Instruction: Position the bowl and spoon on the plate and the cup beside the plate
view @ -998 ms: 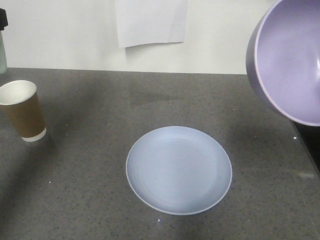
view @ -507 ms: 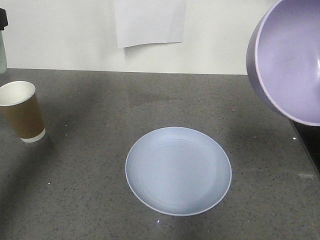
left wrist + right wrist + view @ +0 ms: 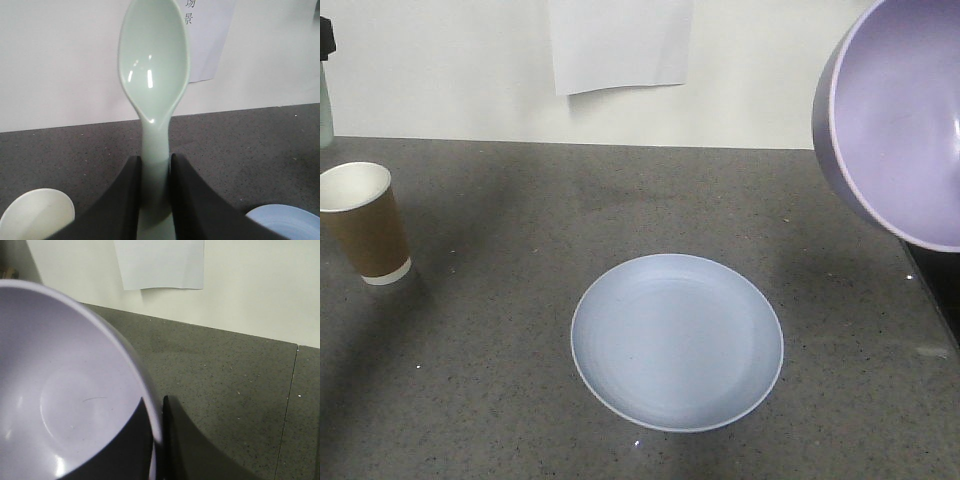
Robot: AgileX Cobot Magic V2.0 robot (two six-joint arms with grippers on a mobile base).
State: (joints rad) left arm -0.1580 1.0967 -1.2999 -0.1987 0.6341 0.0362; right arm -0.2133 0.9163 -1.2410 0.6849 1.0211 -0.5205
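Nothing is placed yet. The plate lies bare near the counter's front edge, mid-width; the cup stands well apart at the left edge. The right gripper pinches the bowl's rim, aloft over the right edge. The left gripper clamps the spoon's handle, scoop upward.

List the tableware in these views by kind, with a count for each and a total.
Plate: 1, bare, on the counter
Bowl: 1, held aloft by the rim in the right pincer
Cup: 1, standing upright on the counter, apart from the plate
Spoon: 1, clamped by the handle in the left pincer
Total: 4
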